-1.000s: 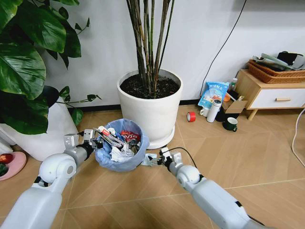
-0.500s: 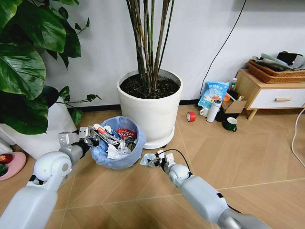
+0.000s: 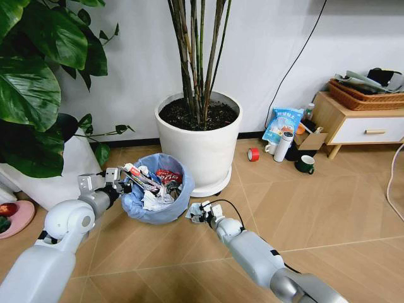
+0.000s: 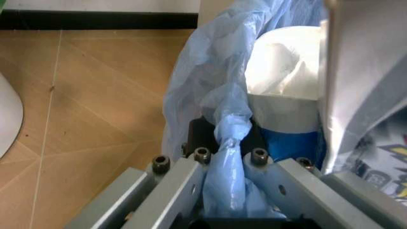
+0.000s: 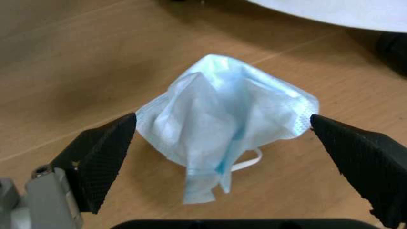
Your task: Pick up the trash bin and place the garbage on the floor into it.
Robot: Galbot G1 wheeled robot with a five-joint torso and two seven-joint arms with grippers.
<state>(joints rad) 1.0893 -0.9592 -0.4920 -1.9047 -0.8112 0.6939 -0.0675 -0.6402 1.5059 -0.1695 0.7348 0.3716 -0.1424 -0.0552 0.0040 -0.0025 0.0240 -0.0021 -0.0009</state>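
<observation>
Right gripper (image 5: 219, 136): fingers spread wide either side of crumpled light blue mask (image 5: 222, 121) on tan chevron wood floor (image 3: 303, 208). Left gripper (image 4: 232, 162): clamped on rim of small round blue-bagged trash bin (image 3: 158, 202), left of mask.

Our left arm reaches forward, its tool (image 3: 117, 181) clamped tight on a pinch of thin plastic. Our right arm stretches low across the front, its tool (image 5: 222, 131) spread wide, fingertips (image 5: 105, 152) well apart.
</observation>
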